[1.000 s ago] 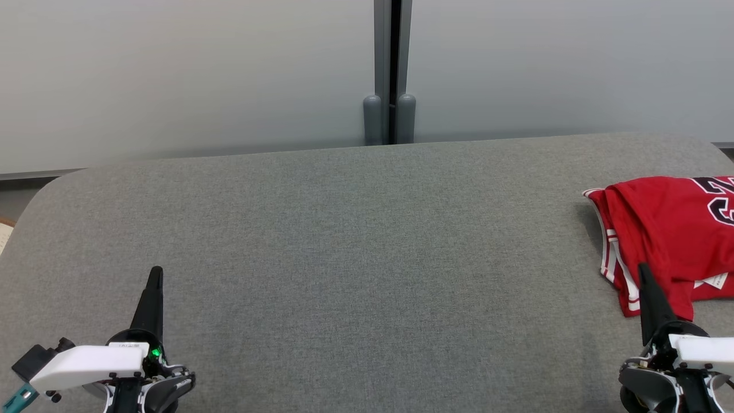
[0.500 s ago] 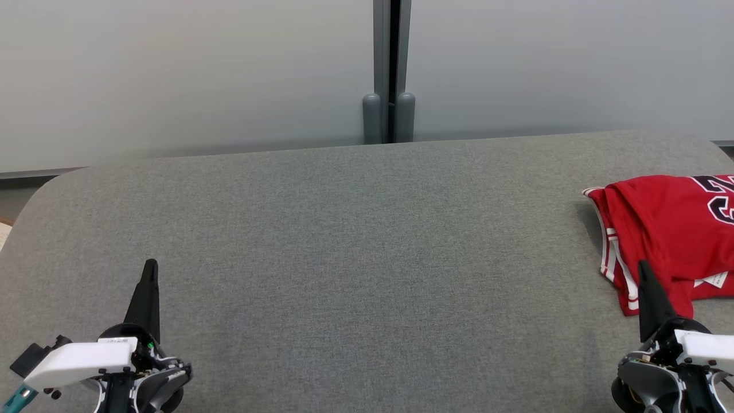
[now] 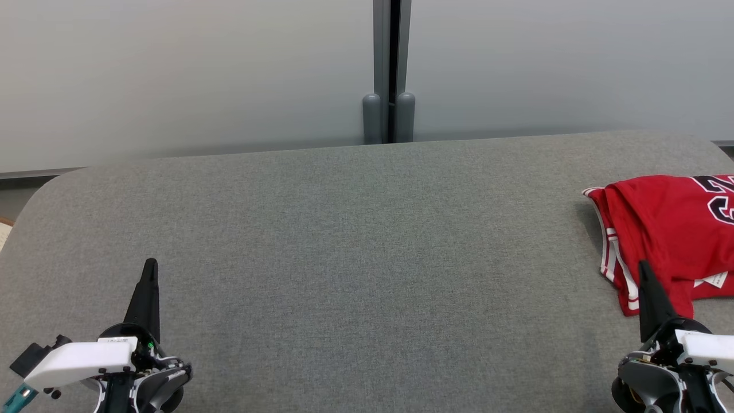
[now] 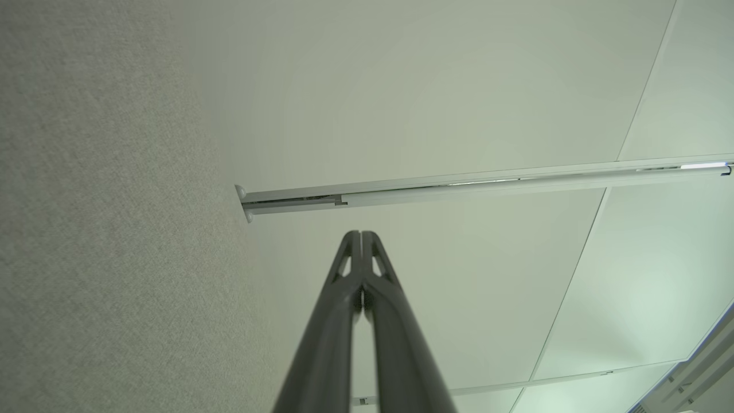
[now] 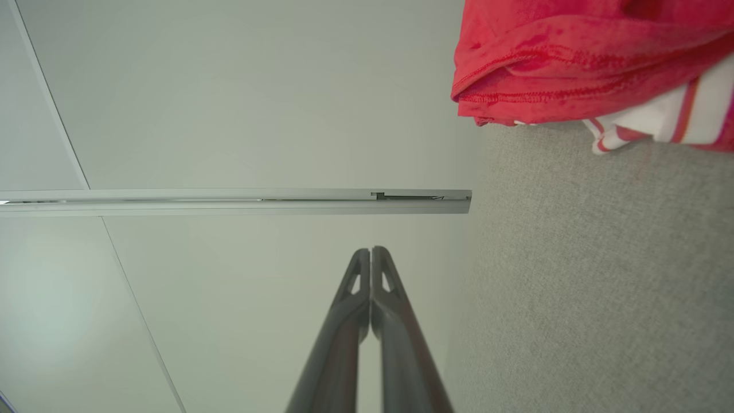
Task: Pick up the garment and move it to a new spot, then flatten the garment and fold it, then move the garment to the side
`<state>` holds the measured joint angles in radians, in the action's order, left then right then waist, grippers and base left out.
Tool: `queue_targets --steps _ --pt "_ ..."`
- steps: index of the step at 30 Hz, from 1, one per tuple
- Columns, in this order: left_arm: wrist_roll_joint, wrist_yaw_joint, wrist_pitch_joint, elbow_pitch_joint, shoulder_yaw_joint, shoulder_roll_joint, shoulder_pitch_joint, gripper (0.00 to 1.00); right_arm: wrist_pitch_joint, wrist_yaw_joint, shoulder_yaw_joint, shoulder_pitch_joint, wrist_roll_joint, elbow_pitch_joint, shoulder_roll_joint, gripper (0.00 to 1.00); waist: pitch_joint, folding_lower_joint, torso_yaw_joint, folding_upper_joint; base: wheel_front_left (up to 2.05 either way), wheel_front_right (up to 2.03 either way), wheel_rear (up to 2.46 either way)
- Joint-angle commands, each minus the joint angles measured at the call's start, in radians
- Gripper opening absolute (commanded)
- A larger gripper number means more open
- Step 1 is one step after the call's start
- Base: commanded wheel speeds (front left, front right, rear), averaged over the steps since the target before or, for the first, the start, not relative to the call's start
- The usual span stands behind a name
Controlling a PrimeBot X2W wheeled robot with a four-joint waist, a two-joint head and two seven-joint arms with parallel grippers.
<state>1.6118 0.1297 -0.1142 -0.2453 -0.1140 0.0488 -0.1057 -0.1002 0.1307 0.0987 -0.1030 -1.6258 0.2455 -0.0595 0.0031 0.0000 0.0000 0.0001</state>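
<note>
– So, what is the biggest thing in front of me?

– You face a broad grey padded surface (image 3: 367, 258) with rounded far corners. Behind it stand pale wall panels (image 3: 172, 74), split by a dark vertical post (image 3: 391, 69) at the middle.

– And where is the garment?

– You find the red garment (image 3: 671, 229) lying folded at the far right of the surface, partly cut off by the edge of the head view. Black numerals (image 3: 717, 201) show on its top layer. The right wrist view shows its hemmed edge (image 5: 573, 57) resting on the grey fabric.

– What are my grippers doing?

– Your left gripper (image 3: 151, 265) sits at the lower left over bare fabric, well apart from the garment. Its two dark fingers are pressed together with nothing between them, which its wrist view (image 4: 361, 235) confirms. Your right gripper (image 3: 642, 267) sits at the lower right, closed just the same and carrying nothing. In the head view its tip overlaps the garment's near edge. In its own wrist view (image 5: 371, 251) the cloth lies off to one side of the fingers, clear of the tips.

– Any small details?

– You can see white striped trim (image 3: 613, 261) along the garment's left side, and a small white label (image 3: 715, 280) at its near edge.
</note>
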Motion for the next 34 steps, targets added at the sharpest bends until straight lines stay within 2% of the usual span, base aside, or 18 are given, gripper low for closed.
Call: queue_targets --steps 1,34 --pt "0.001 0.005 -0.004 -0.001 -0.004 0.002 -0.008 0.0 -0.004 0.0 0.003 -0.01 0.002 0.001 -0.002 0.0 0.0 0.0 0.0 -0.0001 0.0 0.0 0.0" --pt "0.001 0.005 -0.004 -0.001 -0.005 0.002 -0.008 0.0 -0.009 0.0 0.008 -0.011 0.007 0.002 0.002 0.0 0.0 0.0 0.0 -0.0001 0.0 0.0 0.0"
